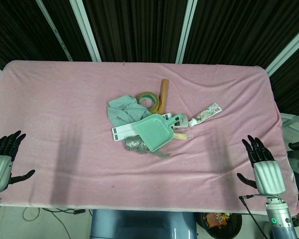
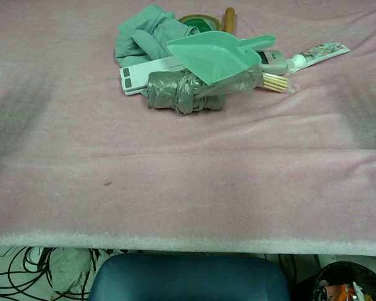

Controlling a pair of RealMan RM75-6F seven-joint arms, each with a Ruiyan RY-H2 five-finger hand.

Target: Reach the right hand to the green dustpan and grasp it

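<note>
- Green dustpan (image 1: 155,130) lies near the middle of the pink tabletop (image 1: 65,99), atop a clutter pile. Its long axis runs diagonally: handle toward the far right corner, scoop mouth toward the near left.
- Right hand (image 1: 261,164) hovers at the near right edge, fingers spread, empty.
- Left hand (image 1: 4,157) waits at the near left edge, likewise empty.
- Risk: fingers may catch the toothpaste tube (image 1: 205,114) or the bagged sticks (image 1: 181,135), or the dustpan may slide off the pile.

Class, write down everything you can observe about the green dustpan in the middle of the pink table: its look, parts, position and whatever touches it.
The green dustpan is a small mint-green scoop, seemingly smooth plastic, with a wide flat tray and a short handle pointing to the far right. It sits atop the pile at the table's centre, open side up, resting on a grey bag roll, a white strip and a clear packet of wooden sticks. Neither hand touches it; the right hand hovers near the table's right front edge.
</note>
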